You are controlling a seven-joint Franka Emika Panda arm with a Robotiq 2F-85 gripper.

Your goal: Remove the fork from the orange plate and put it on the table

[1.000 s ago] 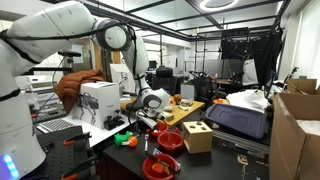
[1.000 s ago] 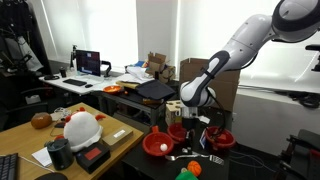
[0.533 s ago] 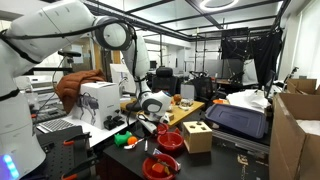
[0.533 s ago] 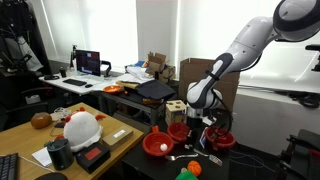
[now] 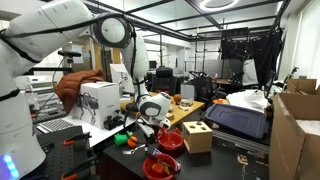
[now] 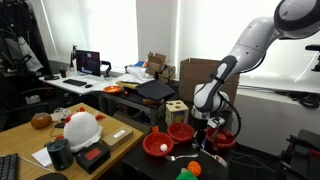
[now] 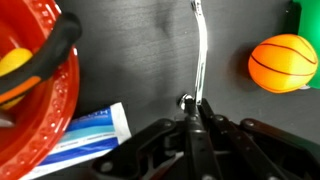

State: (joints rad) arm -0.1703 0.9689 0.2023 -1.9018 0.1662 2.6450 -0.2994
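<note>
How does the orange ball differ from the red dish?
In the wrist view, the orange ball is a round sphere with dark seams; the red dish is shallow and open. The ball lies right of the fork; the dish lies left, holding a yellow item. Both rest on the dark table.

Gripper (image 6: 207,135) with fork (image 7: 201,50) shifts sideways, off the middle red dish (image 6: 181,131) and away from the cube (image 6: 176,108). It now sits lower, nearer the desk (image 7: 140,50).
</note>
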